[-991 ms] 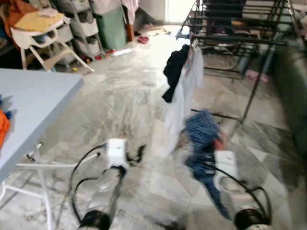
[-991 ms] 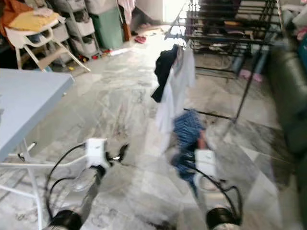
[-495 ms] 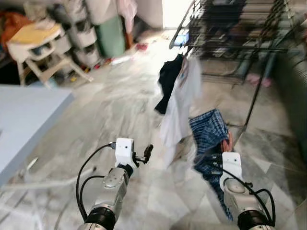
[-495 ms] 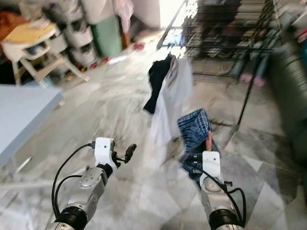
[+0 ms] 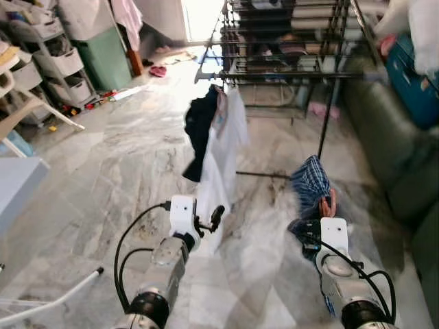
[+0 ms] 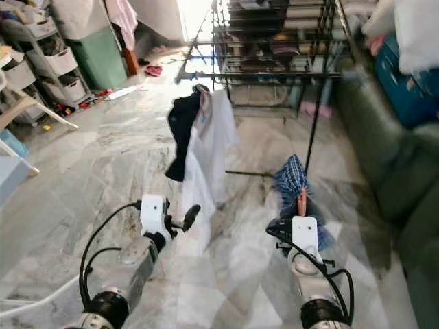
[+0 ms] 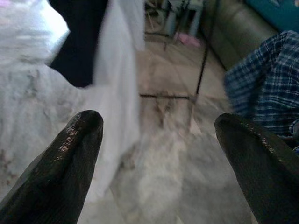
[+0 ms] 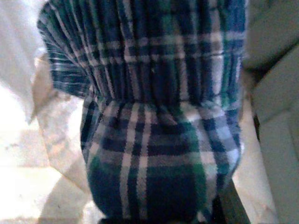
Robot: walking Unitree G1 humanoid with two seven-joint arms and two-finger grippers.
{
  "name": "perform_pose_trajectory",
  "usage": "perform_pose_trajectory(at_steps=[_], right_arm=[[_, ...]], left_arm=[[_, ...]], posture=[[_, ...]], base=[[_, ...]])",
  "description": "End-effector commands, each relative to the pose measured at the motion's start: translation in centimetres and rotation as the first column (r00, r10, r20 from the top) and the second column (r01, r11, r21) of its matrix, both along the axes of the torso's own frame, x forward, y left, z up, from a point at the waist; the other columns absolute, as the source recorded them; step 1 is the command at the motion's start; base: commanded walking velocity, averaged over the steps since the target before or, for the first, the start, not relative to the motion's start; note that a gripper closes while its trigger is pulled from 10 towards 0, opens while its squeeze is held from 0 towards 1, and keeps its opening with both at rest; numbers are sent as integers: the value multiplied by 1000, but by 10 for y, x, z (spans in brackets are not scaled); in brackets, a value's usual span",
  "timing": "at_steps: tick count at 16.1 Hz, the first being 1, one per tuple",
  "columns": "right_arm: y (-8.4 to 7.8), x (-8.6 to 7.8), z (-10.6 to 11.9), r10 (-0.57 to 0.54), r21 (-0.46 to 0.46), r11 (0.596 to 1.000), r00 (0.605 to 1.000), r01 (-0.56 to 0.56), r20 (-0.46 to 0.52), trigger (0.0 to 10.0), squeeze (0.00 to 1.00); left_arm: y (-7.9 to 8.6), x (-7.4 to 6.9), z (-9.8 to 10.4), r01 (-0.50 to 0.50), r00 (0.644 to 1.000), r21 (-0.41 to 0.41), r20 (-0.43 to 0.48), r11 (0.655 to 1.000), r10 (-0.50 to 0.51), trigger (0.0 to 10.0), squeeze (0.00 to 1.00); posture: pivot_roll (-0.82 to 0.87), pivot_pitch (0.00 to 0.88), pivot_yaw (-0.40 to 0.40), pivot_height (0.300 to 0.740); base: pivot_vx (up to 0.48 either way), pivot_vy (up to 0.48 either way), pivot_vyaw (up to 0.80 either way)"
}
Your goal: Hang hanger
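My right gripper (image 5: 317, 218) is held out low at the right, shut on an orange hanger (image 5: 328, 203) that carries a blue plaid garment (image 5: 309, 181). The plaid cloth (image 8: 154, 116) drapes over its fingers and hides them. My left gripper (image 5: 209, 223) is open and empty; its two black fingertips (image 7: 74, 144) stand wide apart. Ahead stands a black metal drying rack (image 5: 288, 41). From its near bar hang a white shirt (image 5: 223, 140) and a black garment (image 5: 200, 130), just beyond the left gripper.
A dark green sofa (image 5: 394, 154) runs along the right with a teal case (image 5: 415, 86) on it. A grey table corner (image 5: 17, 199) and its white leg (image 5: 48, 305) are at the left. Storage drawers (image 5: 65, 62) and a green bin (image 5: 106, 62) stand at the far left on marble floor.
The camera has moved forward and turned right: the rack and hung clothes are nearer, the table has slid off to the left. Both arms keep their pose, the right still holding the hanger.
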State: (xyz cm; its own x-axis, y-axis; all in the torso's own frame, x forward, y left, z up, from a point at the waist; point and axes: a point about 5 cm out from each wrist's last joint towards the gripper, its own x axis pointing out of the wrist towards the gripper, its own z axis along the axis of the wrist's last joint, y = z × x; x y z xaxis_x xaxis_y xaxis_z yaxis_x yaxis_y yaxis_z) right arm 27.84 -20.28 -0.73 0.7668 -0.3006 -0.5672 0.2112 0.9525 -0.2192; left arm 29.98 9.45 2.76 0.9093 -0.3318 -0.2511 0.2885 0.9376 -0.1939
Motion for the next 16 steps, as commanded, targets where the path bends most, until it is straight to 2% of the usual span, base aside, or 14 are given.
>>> perform_pose_trajectory(at_steps=[1,16], right_arm=[[12,6,5,30,24,999,999,-30,32,10000,0],[21,1,3,56,38,998,998,-56,21,10000,0]], left_arm=[[9,-1,-4,-26,1000,13,-13,1000,26,10000,0],[9,-11,-12,-13,999,19,-39,1000,14,10000,0]], posture=[[-204,0,102,740],[-197,0,95,740]], base=[[330,0,0],[325,0,0]])
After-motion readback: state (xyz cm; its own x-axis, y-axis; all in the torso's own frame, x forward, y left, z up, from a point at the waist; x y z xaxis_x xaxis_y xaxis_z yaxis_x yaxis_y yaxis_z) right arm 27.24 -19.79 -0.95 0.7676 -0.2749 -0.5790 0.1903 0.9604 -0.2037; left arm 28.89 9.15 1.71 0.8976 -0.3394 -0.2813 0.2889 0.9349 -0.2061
